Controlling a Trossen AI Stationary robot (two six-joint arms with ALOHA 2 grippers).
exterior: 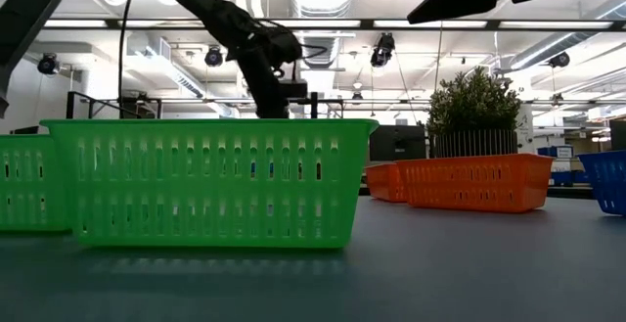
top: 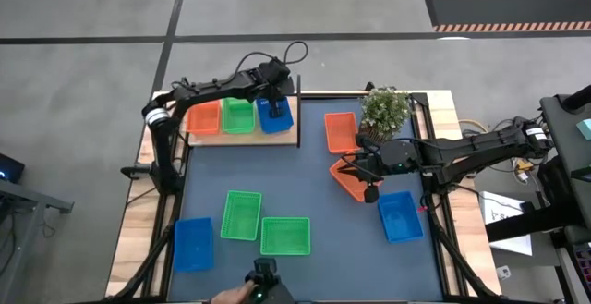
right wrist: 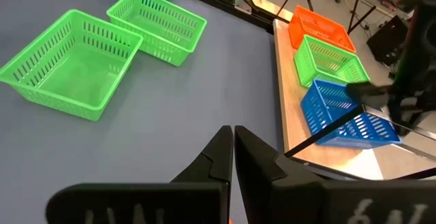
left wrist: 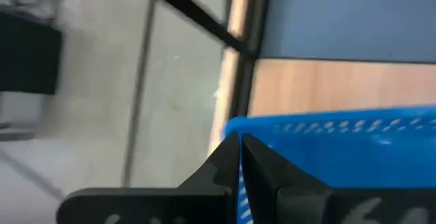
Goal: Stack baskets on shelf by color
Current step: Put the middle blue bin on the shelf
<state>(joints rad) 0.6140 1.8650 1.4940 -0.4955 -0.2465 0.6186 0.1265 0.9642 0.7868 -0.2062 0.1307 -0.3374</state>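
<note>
The wooden shelf at the far left holds a red-orange basket, a green basket and a blue basket side by side. My left gripper is shut on the blue basket, which shows tilted in the right wrist view. My right gripper is shut and empty, high above a red-orange basket that rests on the mat. More baskets rest flat on the mat: two green, two blue and one red-orange. My left gripper pinches the blue basket's side wall at its rim between its two fingers, one inside the basket and one outside. The fingers come from above, pointing down. The basket sits tilted, its lower part on the shelf board.
A thin black post stands at the shelf's right end, close to the blue basket. A potted plant stands at the far right. A person's hand holds a dark device at the near edge.
</note>
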